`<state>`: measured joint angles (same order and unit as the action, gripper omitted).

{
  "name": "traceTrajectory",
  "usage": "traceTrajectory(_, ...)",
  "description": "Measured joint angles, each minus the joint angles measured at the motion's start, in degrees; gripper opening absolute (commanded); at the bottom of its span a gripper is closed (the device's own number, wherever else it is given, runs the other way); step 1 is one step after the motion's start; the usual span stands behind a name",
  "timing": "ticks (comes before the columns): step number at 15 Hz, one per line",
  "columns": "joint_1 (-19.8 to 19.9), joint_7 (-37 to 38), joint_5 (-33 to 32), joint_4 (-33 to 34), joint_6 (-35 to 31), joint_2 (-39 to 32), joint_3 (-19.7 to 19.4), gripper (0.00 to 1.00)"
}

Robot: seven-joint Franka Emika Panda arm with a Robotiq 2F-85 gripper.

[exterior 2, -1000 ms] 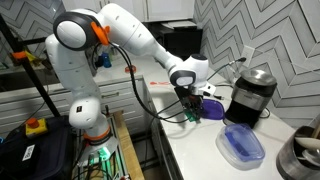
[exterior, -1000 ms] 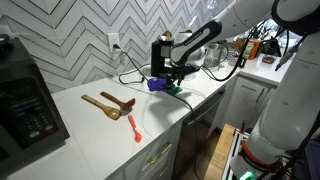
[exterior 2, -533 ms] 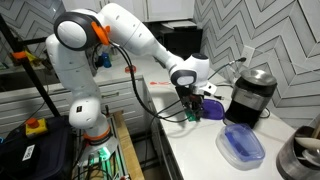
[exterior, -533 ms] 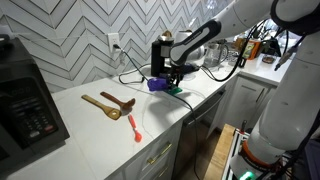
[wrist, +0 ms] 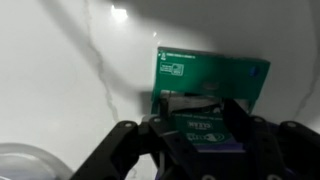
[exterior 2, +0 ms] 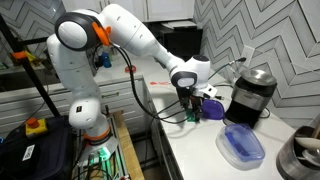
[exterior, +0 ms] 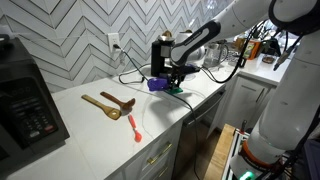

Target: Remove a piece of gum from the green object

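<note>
The green object [wrist: 212, 72] is a small bright green pack lying flat on the white counter, its flap open toward the top of the wrist view. It also shows as a green spot under the gripper in both exterior views [exterior: 174, 91] [exterior 2: 191, 118]. My gripper [wrist: 203, 138] points straight down over it, with one black finger [wrist: 165, 135] against each side of the pack's darker lower part. The jaws are part open, closing on the pack. No single piece of gum can be told apart. The gripper also shows in both exterior views [exterior: 175, 83] [exterior 2: 192, 106].
A purple rounded item [exterior: 156, 85] [exterior 2: 213, 110] sits right beside the gripper. A black grinder [exterior: 161, 55] [exterior 2: 250, 95] stands behind it, a purple-blue dish [exterior 2: 243, 148] nearer the counter edge. Wooden spoons [exterior: 108, 105], a red tool [exterior: 134, 127] and a black appliance [exterior: 25, 100] lie further along.
</note>
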<state>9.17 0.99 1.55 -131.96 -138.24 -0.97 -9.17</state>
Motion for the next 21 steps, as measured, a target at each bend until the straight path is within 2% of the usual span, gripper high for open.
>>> traceTrajectory(5,0.51,4.93,-0.01,0.00,0.00,-0.09,-0.54,0.54)
traceTrajectory(7,0.61,7.00,-0.01,0.00,0.00,-0.09,-0.69,0.38)
traceTrajectory(8,0.66,7.92,-0.01,0.00,0.00,-0.09,-0.71,0.35)
traceTrajectory(9,0.71,8.73,-0.01,0.00,0.00,-0.09,-0.72,0.22)
traceTrajectory(11,0.80,10.04,-0.01,0.05,0.00,-0.07,-0.75,0.14)
traceTrajectory(12,0.82,10.50,-0.01,0.15,0.00,-0.05,-0.81,0.05)
traceTrajectory(13,0.82,11.01,-0.01,0.19,0.00,-0.05,-0.87,0.02)
traceTrajectory(21,0.82,13.02,-0.01,0.25,0.00,-0.06,-0.93,0.00)
